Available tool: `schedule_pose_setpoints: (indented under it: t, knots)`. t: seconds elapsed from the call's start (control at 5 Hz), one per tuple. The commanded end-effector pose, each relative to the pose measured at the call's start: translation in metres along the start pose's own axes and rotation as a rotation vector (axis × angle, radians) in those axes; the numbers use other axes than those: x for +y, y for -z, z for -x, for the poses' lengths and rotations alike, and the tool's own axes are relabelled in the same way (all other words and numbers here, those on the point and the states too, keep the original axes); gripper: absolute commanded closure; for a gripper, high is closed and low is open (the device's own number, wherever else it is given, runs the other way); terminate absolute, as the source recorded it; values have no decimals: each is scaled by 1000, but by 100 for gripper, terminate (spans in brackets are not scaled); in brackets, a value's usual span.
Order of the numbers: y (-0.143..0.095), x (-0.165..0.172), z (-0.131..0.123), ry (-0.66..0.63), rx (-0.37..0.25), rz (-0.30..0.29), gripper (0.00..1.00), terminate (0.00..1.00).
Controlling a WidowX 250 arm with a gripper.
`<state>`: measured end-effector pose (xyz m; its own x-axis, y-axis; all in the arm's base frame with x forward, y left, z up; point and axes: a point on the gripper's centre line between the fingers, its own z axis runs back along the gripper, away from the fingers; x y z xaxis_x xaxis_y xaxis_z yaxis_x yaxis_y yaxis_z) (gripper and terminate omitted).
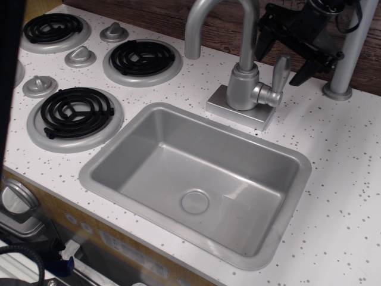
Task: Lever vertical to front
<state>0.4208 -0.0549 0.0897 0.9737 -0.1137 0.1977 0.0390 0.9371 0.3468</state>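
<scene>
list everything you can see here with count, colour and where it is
sink: 1, silver-grey, centre of counter
spout: 1, silver, tall curve behind sink
lever: 1, silver-grey, upright on right side of tap
burners: 3 whole ones, a fourth cut off at the left edge, black coils in grey rings
knobs: 3, grey, between burners
post: 1, grey, far right rear
counter: 1, white speckled
tool: 1, black, open, above and behind lever, not touching it

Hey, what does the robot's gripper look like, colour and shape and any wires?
The gripper is matte black all over, with two long angular fingers tapering to points on a blocky black body. Black cables loop above it near the top edge. No markings are visible.
</scene>
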Motion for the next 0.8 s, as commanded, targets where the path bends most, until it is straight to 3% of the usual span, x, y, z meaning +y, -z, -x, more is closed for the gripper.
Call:
schedule_pose_setpoints:
  t: [0.0, 0.2, 0.6]
  knots:
    - [-8, 12, -17, -9, -67, 16, 0, 0]
    - [-4, 11, -18, -12, -59, 23, 100, 0]
    - [-9, -1, 2, -67, -8, 15, 100, 0]
